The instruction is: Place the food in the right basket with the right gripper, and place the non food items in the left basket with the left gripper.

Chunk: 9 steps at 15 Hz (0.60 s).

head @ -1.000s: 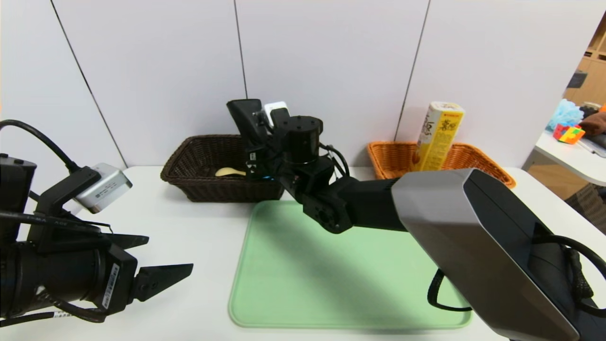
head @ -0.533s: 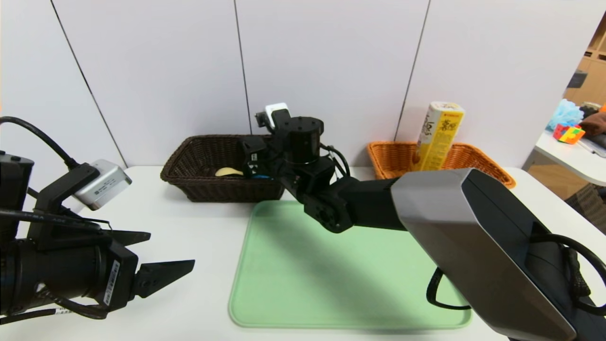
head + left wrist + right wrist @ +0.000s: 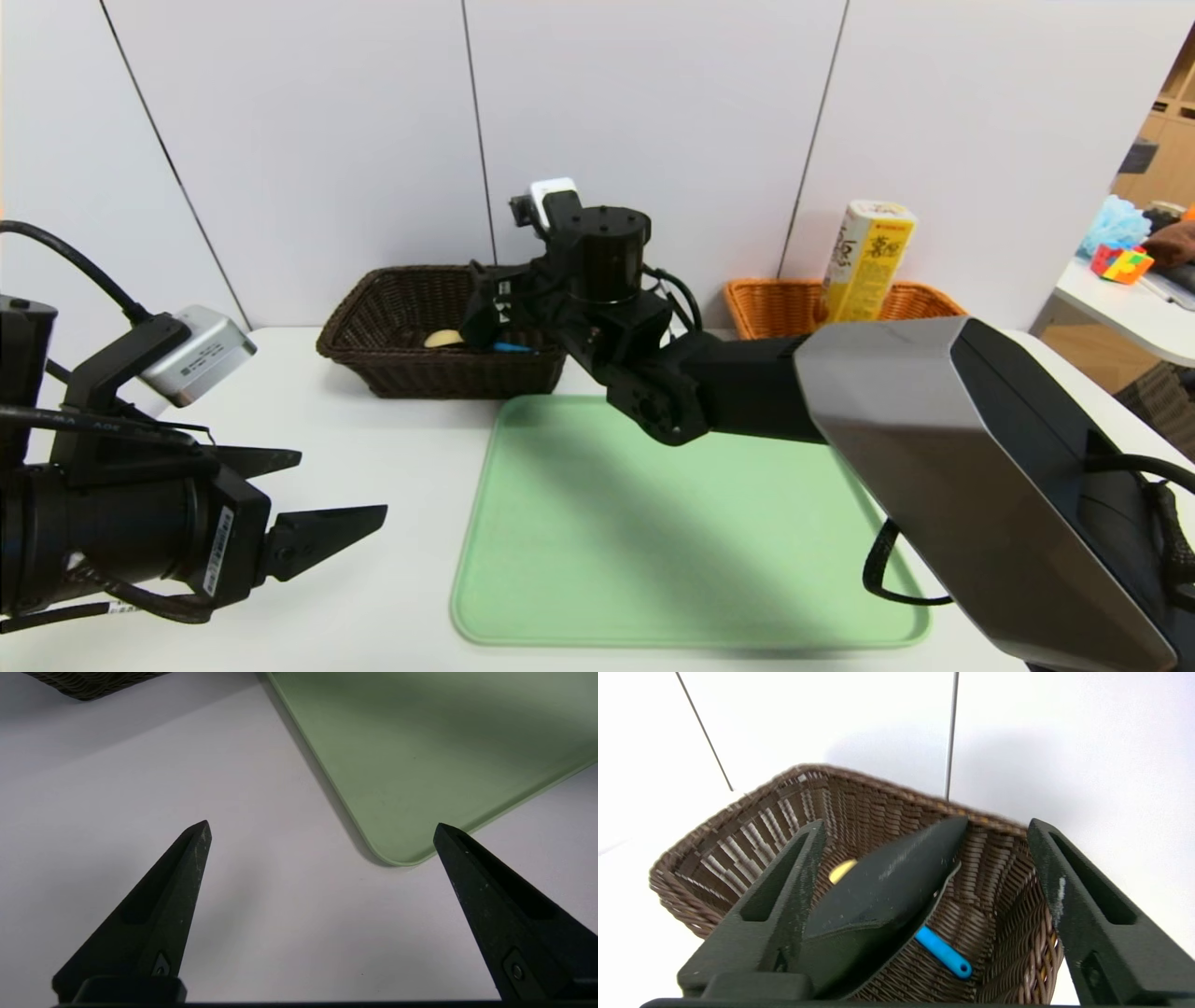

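Item 1: right gripper (image 3: pixel 927 821), claw at work over the left basket; fingers spread wide, released.

Item 2: black case (image 3: pixel 887 882), the task's thing, between the spread fingers, leaning within the basket; smooth, faintly glossy, tapered, with a thin raised edge. Whether it touches one finger, I cannot tell. Handling advice: keep the jaws wide, let the case settle, then back out straight along its length, lest a finger drag it over the rim.

Item 3: dark basket (image 3: pixel 439 378), around and below the case, beneath the claw; brown ribbed wicker, flared walls.

Item 4: blue handle (image 3: pixel 943 952), beyond the fingertips on the basket floor; smooth, slim, holed at its end.

Item 5: pale rounded piece (image 3: pixel 443 338), beside the claw, in the same basket.

Item 6: green tray (image 3: pixel 653 560), nearer the robot than the claw; flat, rounded corners.

Item 7: yellow carton (image 3: pixel 866 261), well to the claw's right, upright, slightly tilted, in an orange wicker basket (image 3: pixel 761 308).

Item 8: left gripper (image 3: pixel 322 822), idle, left of the tray, fingers apart.
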Available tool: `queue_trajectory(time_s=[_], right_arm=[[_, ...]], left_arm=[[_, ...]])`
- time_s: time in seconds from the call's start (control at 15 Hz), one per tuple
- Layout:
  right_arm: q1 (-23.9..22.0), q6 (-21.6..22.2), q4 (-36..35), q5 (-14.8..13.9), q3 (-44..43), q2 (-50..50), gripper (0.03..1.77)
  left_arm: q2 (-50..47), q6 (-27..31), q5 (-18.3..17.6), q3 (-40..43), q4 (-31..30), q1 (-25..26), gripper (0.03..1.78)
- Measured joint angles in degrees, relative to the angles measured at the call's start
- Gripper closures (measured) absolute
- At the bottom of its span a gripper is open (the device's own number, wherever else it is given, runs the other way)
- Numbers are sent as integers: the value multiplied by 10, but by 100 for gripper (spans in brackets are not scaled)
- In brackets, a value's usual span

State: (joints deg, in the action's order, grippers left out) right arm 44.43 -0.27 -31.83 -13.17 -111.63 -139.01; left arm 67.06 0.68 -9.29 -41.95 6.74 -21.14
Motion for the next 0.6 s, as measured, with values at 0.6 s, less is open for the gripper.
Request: queue_trajectory(time_s=[0.6], right_arm=[[-14, 1, 18, -5, 1, 46, 15]], left_arm=[[-2, -3, 1, -4, 0, 1, 12]])
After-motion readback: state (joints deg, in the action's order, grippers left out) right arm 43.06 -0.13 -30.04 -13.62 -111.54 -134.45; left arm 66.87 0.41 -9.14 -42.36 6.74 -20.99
